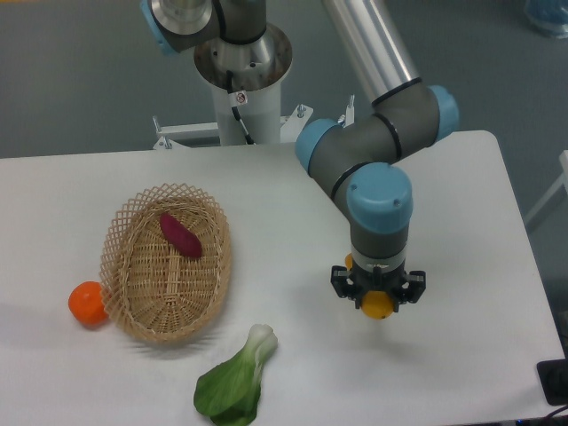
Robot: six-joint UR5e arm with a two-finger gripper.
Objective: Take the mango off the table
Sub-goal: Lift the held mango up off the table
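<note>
The mango (378, 305) is yellow-orange and is seen against the white table (461, 231) at the right of centre. Most of it is hidden under my gripper; one end shows below the gripper and a small bit shows by the wrist at the upper left. My gripper (377, 291) points straight down, directly over the mango, with its black finger links on either side of the fruit. The fingertips are hidden by the gripper body. I cannot tell whether they press on the mango or whether it is off the table.
A wicker basket (142, 284) stands at the left with a purple-red sweet potato (180, 235) in it. A round orange fruit (87, 303) lies against the basket's left side. A green leafy vegetable (235, 382) lies near the front edge. The robot base (241, 71) stands behind the table.
</note>
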